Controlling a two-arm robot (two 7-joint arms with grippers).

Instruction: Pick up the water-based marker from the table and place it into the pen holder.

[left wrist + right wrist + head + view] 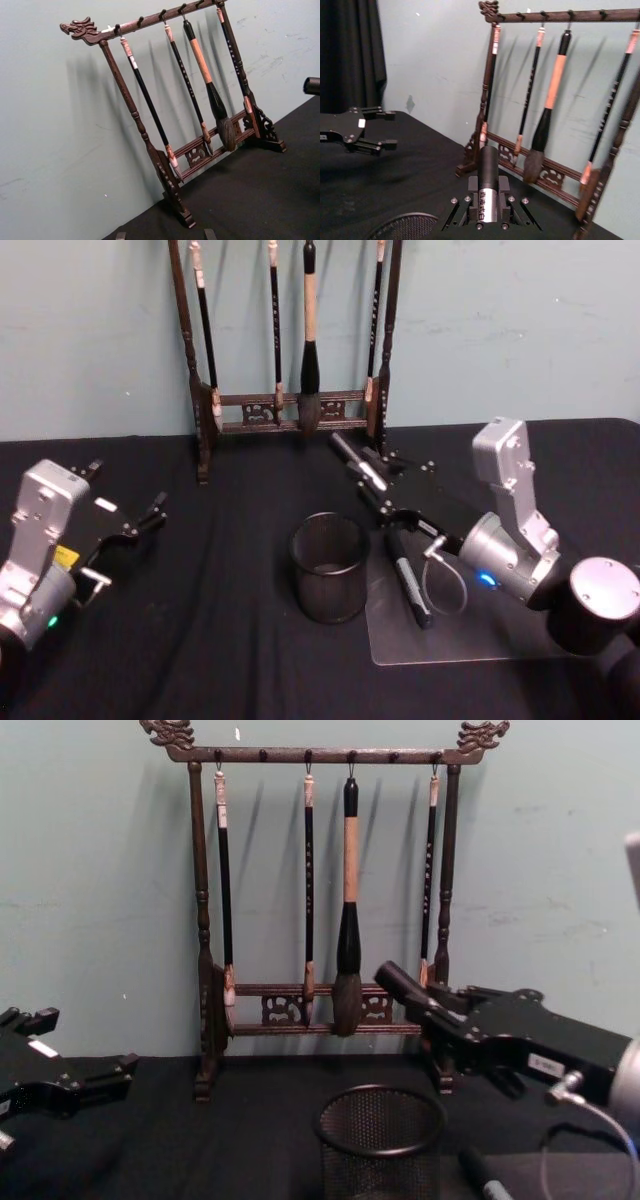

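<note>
Two markers: the held marker is raised and tilted off the table; the second marker lies on the clear sheet.
Right gripper: clamped on the held marker, behind and right of the pen holder, probably short of the brush rack.
Pen holder: upright on the black cloth, just left of the sheet.
Left gripper: far left, fingers spread wide.

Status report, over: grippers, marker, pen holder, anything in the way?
Right gripper, jaws shut on marker, raised behind pen holder. Left gripper open, parked left. Marker not in holder yet. Second marker on clear sheet, not blocking.
</note>
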